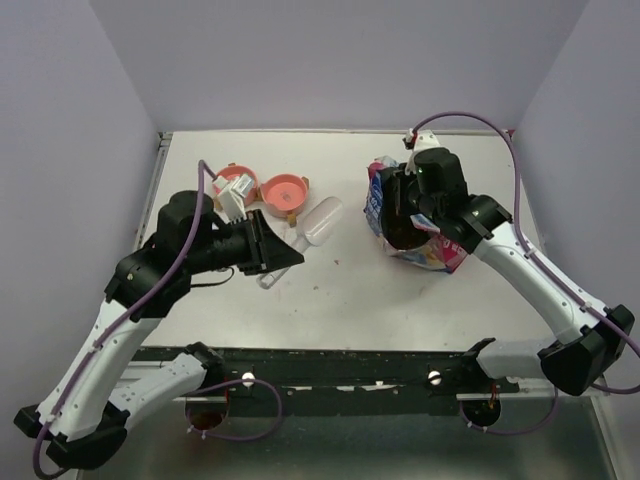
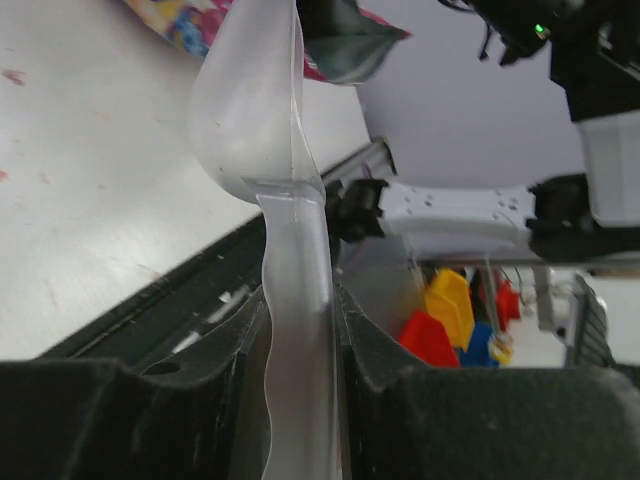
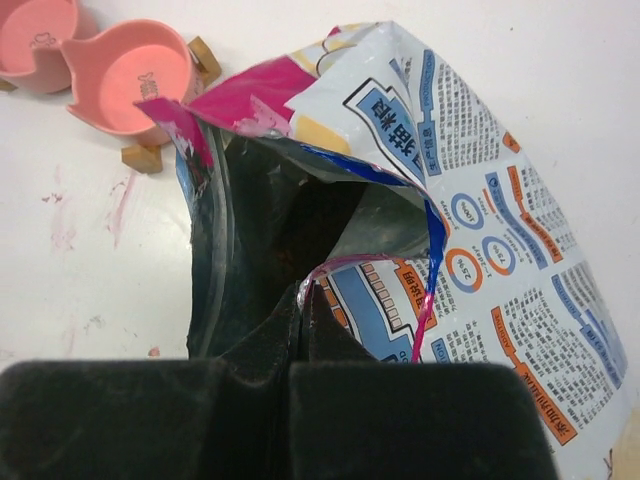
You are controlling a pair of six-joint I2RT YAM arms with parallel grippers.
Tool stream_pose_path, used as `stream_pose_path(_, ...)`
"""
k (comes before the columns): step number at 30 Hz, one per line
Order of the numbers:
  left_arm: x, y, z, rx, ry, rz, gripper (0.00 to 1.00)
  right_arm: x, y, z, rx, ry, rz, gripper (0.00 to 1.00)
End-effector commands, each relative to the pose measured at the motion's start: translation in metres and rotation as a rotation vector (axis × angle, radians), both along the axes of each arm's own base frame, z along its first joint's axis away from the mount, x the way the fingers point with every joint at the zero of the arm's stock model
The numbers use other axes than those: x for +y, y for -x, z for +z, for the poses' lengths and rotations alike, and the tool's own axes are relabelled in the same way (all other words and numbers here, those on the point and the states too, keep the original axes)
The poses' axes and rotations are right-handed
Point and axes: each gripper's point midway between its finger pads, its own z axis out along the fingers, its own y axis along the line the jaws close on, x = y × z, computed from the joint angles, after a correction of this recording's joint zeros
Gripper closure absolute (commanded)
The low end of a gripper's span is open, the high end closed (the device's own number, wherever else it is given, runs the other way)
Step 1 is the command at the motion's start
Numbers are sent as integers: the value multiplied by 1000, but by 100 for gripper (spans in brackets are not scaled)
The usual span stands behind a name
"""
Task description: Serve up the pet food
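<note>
The pink printed bag stands open at the right. My right gripper is shut on its near rim, seen in the right wrist view, and holds the mouth of the bag open. The inside is dark; the pet food does not show clearly. My left gripper is shut on the handle of the clear plastic scoop, its empty bowl pointing toward the bag. In the left wrist view the scoop rises between my left gripper's fingers, with the bag beyond it.
Two pink bowls on small wooden stands sit at the back left; both show empty in the right wrist view. The table's front edge has a black rail.
</note>
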Motion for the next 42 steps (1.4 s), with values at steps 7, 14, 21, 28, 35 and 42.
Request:
stream_pose_path(7, -39, 29, 38, 274, 112, -321, 100, 32, 9, 95, -61, -100, 85, 100)
stream_pose_path(14, -48, 8, 26, 379, 129, -240, 100, 45, 21, 104, -71, -126, 199, 99)
stream_pose_path(21, -56, -38, 11, 423, 63, -143, 100, 60, 37, 98, -86, -169, 328, 99)
stream_pose_path(28, -62, -55, -27, 533, 13, -92, 100, 64, 37, 104, -78, -178, 336, 99)
stream_pose_path(35, -63, -82, -49, 671, -72, 79, 100, 67, 45, 103, -55, -178, 343, 99)
stream_pose_path(42, -77, -110, -56, 727, -108, 215, 100, 71, 51, 102, -50, -153, 356, 99)
